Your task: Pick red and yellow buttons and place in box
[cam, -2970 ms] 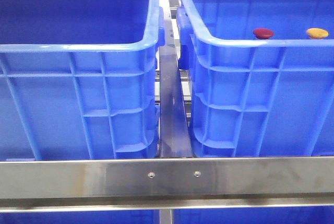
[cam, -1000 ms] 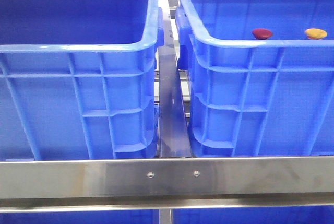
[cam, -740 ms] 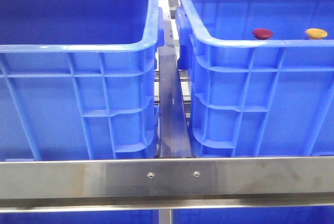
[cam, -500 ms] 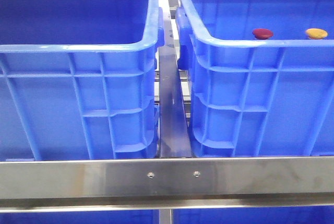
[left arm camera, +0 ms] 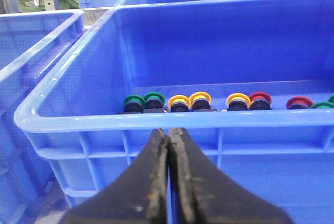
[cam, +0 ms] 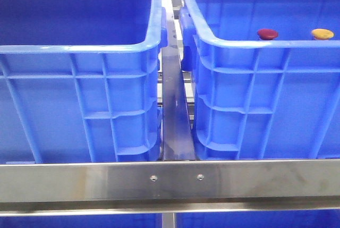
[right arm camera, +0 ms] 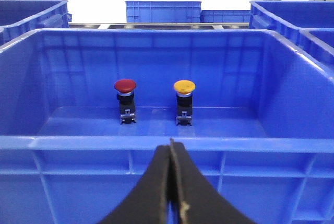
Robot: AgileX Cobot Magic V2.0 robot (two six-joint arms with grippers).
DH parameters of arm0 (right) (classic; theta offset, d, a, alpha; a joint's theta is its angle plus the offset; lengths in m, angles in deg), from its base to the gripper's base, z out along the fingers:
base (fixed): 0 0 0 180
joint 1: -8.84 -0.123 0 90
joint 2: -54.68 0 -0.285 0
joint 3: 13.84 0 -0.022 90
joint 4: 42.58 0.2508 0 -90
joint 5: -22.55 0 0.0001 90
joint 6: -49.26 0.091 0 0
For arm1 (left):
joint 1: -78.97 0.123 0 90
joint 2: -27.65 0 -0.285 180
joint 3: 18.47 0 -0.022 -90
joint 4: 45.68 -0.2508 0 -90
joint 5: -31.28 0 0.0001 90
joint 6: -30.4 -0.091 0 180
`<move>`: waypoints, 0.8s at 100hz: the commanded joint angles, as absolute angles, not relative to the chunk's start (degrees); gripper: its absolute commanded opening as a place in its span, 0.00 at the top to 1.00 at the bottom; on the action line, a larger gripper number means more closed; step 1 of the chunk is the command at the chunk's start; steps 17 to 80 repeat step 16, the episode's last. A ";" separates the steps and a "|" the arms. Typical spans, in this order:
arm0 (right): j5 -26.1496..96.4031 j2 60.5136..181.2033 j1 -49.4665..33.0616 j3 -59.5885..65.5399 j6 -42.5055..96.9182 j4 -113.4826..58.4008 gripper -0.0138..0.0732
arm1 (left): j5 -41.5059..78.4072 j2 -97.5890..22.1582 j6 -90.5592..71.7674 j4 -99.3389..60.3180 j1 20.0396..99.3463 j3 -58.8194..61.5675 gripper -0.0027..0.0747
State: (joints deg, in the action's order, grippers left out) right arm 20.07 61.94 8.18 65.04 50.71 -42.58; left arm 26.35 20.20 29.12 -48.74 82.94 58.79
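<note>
Red button (right arm camera: 125, 85) and yellow button (right arm camera: 184, 86) stand upright in the box (right arm camera: 156, 143); open your closed, empty right pincer (right arm camera: 170, 145) before descending.

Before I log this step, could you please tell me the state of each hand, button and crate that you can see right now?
Left hand: shut, empty, outside a crate's near wall.
Right hand: shut, empty, outside the crate's near wall.
Red button: upright on the crate floor, not held.
Yellow button: upright beside the red one, apart from it, not held.
Right crate: open-topped, holds both buttons.
Left crate: open-topped, floor visible.
</note>
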 commanded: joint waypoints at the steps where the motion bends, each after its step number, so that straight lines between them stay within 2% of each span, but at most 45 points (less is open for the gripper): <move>1: 16.05 60.53 8.21 64.09 49.92 -42.58 0.92 | 31.28 21.88 29.80 -48.32 83.10 61.86 0.99; 80: 16.05 60.53 8.21 64.09 49.92 -42.58 0.92 | 31.28 21.88 29.80 -48.32 83.10 61.86 0.99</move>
